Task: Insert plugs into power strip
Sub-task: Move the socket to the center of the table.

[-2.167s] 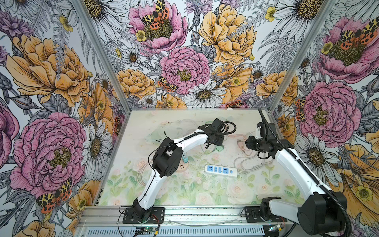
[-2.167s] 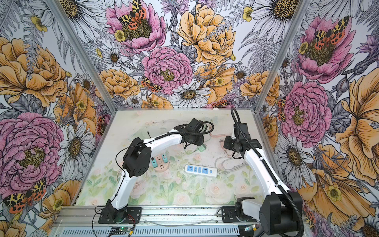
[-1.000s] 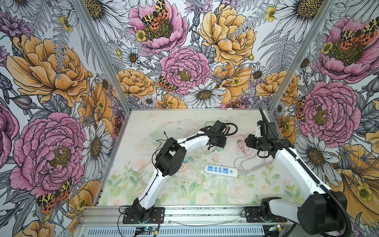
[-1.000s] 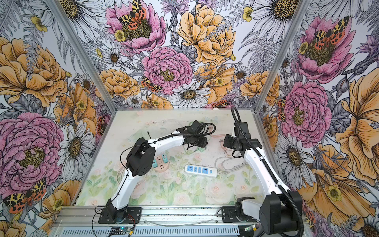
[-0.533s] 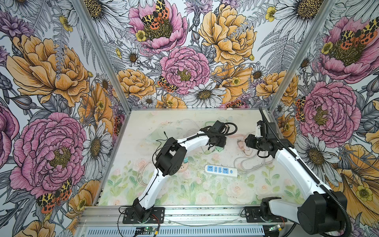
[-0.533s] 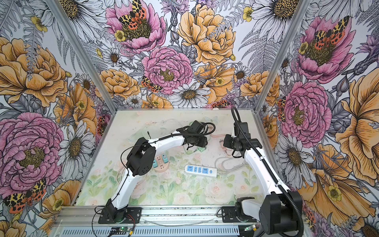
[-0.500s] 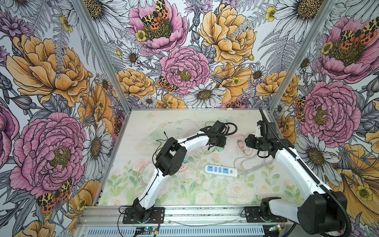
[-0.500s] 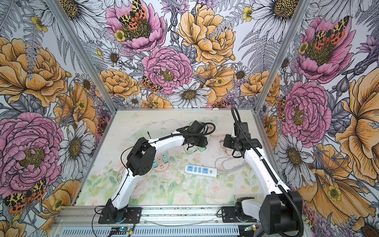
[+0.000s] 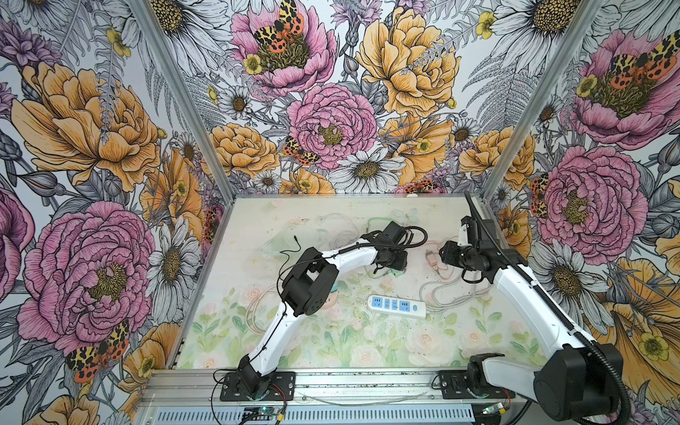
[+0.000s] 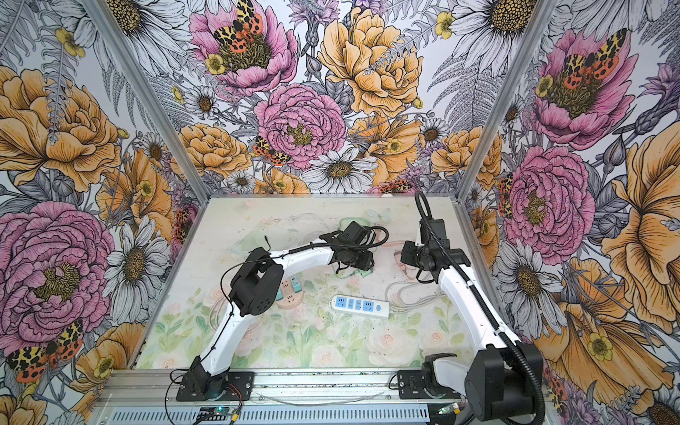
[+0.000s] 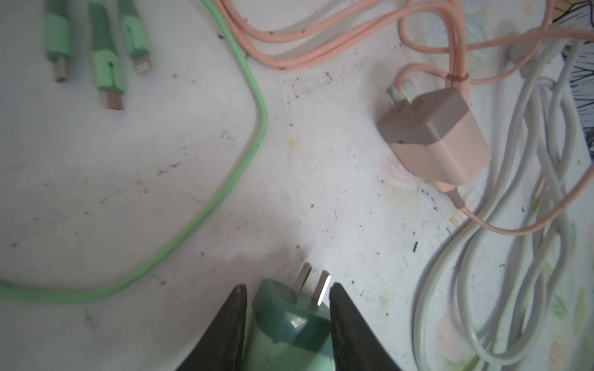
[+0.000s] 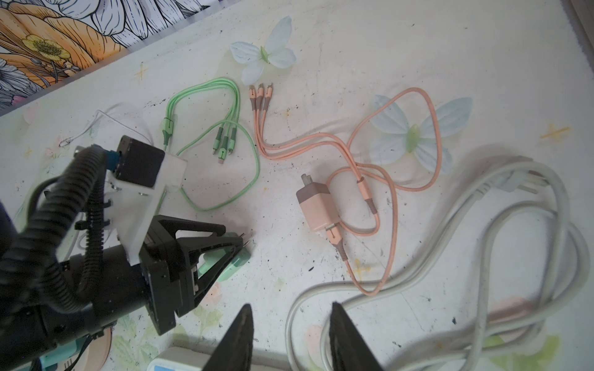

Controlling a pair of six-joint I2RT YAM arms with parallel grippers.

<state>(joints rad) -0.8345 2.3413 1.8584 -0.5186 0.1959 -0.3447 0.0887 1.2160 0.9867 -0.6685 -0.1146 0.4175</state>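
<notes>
Well, L tool [image 11: 286,286] stays clamped on green plug [image 11: 289,327], hardly shifted; R tool [image 12: 291,305] gapes empty; power strip [image 9: 396,306] waits at plug's 6 o'clock, insertion pending.

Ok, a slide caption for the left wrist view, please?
Left gripper holds the green plug; the pink-brown plug lies loose nearby.

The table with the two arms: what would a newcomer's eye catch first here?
First the loud flower walls around the table. Then the white left arm and right arm, bent toward each other over its far half, and the white power strip with blue sockets nearer the front. The left gripper is shut on a green plug; a pink plug lies free nearby.
</notes>
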